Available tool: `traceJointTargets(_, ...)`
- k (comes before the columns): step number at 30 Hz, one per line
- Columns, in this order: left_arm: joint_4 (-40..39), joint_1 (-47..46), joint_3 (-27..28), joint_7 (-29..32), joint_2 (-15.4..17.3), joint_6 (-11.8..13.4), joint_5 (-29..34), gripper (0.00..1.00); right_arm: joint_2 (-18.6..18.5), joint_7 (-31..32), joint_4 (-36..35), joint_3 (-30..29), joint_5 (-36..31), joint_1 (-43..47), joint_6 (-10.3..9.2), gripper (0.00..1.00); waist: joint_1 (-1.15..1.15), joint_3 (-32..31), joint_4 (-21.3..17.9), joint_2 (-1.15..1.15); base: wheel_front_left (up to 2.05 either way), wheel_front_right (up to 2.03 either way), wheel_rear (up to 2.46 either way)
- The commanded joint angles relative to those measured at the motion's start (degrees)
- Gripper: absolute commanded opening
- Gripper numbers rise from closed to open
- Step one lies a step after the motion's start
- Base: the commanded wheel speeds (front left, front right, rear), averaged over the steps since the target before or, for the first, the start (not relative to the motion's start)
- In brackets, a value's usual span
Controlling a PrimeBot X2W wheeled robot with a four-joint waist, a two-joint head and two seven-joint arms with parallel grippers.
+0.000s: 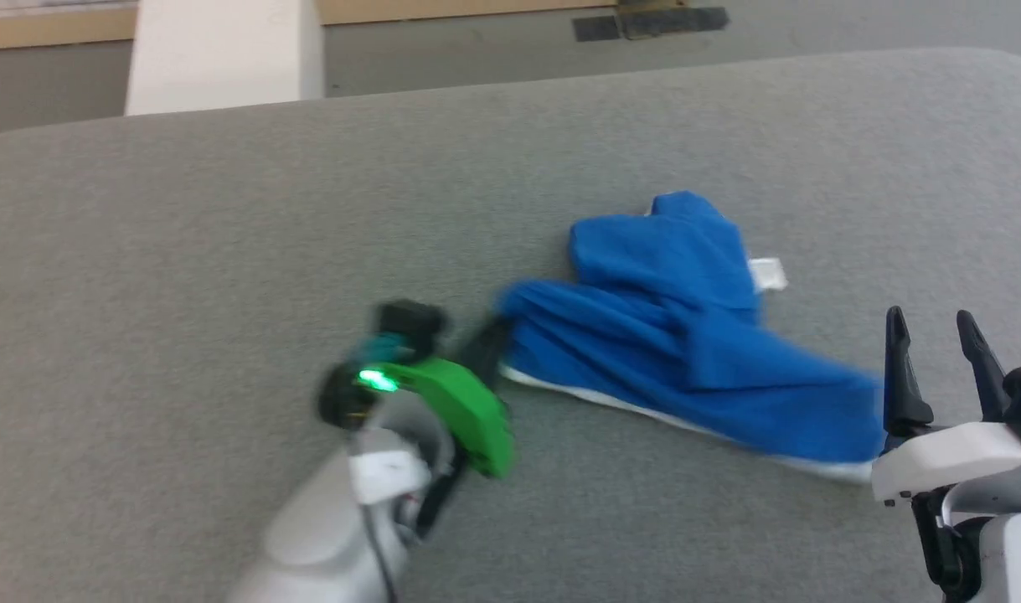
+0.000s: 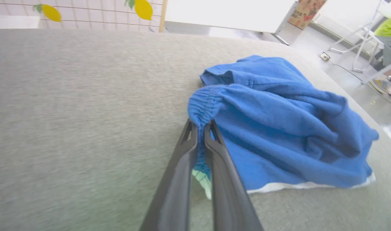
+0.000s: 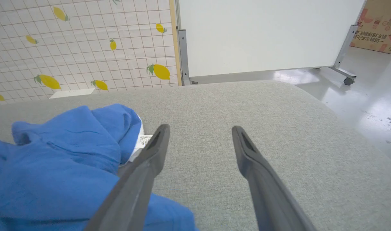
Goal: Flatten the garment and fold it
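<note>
The royal-blue garment (image 1: 678, 335) lies crumpled on the grey table (image 1: 225, 234), with its white edge band along the near side and a small white label (image 1: 767, 274) at its far right. My left gripper (image 1: 492, 339) is shut on the garment's gathered left edge; in the left wrist view the fingers (image 2: 182, 160) pinch the elastic blue band (image 2: 205, 106). My right gripper (image 1: 937, 335) stands open just right of the garment, nothing between its fingers. In the right wrist view the garment (image 3: 60, 154) lies left of the open fingers (image 3: 150, 154).
The table's rounded far edge (image 1: 962, 63) drops to a grey floor. A white pillar (image 1: 225, 50) stands beyond the far left. A white board on wheels (image 3: 266, 35) and a lemon-patterned wall (image 3: 80, 41) lie past the table. Bare grey surface (image 1: 183, 276) stretches left.
</note>
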Motion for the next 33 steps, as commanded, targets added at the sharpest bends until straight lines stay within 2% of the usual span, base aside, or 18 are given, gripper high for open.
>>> traceJointTargets(1, -0.4, 0.7, 2.2, -1.5, 1.8, 1.8, -0.8, 0.0, 0.0, 0.1, -0.4, 0.3, -0.2, -0.8, -0.09, 1.0, 0.0, -1.2, 2.8, 0.0, 0.0, 0.0, 0.0)
traceJointTargets(5, -2.1, 3.2, 7.1, -3.3, 5.2, 5.9, -2.6, 0.0, 0.0, 0.8, -0.9, 0.9, -0.5, -0.6, -0.09, 1.0, 0.0, -1.7, 5.5, 0.0, 0.0, 0.0, 0.0)
traceJointTargets(10, -4.2, 7.8, 10.9, -2.3, 9.2, 11.3, -3.8, 0.0, 0.0, 1.7, -1.4, 2.3, -0.7, -0.2, -0.09, 1.0, 0.0, -2.3, 8.4, 0.0, 0.0, 0.0, 0.0)
traceJointTargets(12, -5.0, 9.8, 12.0, -1.6, 10.0, 13.3, -4.6, 0.0, 0.0, 2.1, -1.6, 3.0, -0.9, 0.0, -0.09, 1.0, 0.0, -2.6, 9.1, 0.0, 0.0, 0.0, 0.0)
traceJointTargets(14, -6.1, 11.8, 12.8, -0.8, 10.3, 14.2, -5.8, 0.0, 0.0, 2.6, -1.8, 3.9, -1.2, 0.2, -0.09, 1.0, 0.0, -2.8, 9.7, 0.0, 0.0, 0.0, 0.0)
traceJointTargets(15, -7.0, 12.4, 13.0, -1.0, 10.3, 13.9, -6.2, 0.42, 0.0, 2.7, -2.0, 4.5, -1.5, 0.2, -0.09, 1.0, 0.0, -2.8, 9.9, 0.0, 0.0, 0.0, 0.0)
traceJointTargets(16, -8.0, 13.1, 13.2, -1.4, 10.3, 13.4, -6.8, 1.0, 0.0, 2.9, -2.3, 5.3, -1.8, 0.3, -0.09, 1.0, 0.0, -2.9, 10.1, 0.0, 0.0, 0.0, 0.0)
traceJointTargets(19, -10.0, 14.6, 13.6, -3.1, 10.1, 11.7, -7.8, 1.0, 0.0, 3.6, -3.0, 7.6, -2.5, 0.4, -0.09, 1.0, 0.0, -2.9, 10.6, 0.0, 0.0, 0.0, 0.0)
traceJointTargets(23, -12.8, 15.5, 15.6, -8.3, 9.6, 9.9, -6.6, 1.0, 0.0, 5.1, -3.4, 11.3, -3.7, 0.2, -0.09, 1.0, 0.0, -2.9, 11.1, 0.0, 0.0, 0.0, 0.0)
traceJointTargets(26, -15.5, 16.4, 18.8, -9.4, 8.6, 9.9, -2.8, 1.0, 0.0, 6.5, -3.3, 16.0, -4.9, -0.5, -0.09, 1.0, 0.0, -2.7, 11.3, 0.0, 0.0, 0.0, 0.0)
traceJointTargets(29, -19.9, 17.9, 23.5, -9.5, 6.2, 9.6, 2.6, 1.0, 0.0, 7.6, -2.3, 19.8, -5.7, -2.0, -0.09, 1.0, 0.0, -2.5, 11.8, 0.0, 0.0, 0.0, 0.0)
traceJointTargets(33, -20.7, 20.8, 24.2, -9.5, 4.5, 5.8, 8.5, 1.0, 0.0, 9.2, -0.4, 21.4, -5.3, -3.3, -0.09, 1.0, 0.0, -2.6, 12.7, 0.0, 0.0, 0.0, 0.0)
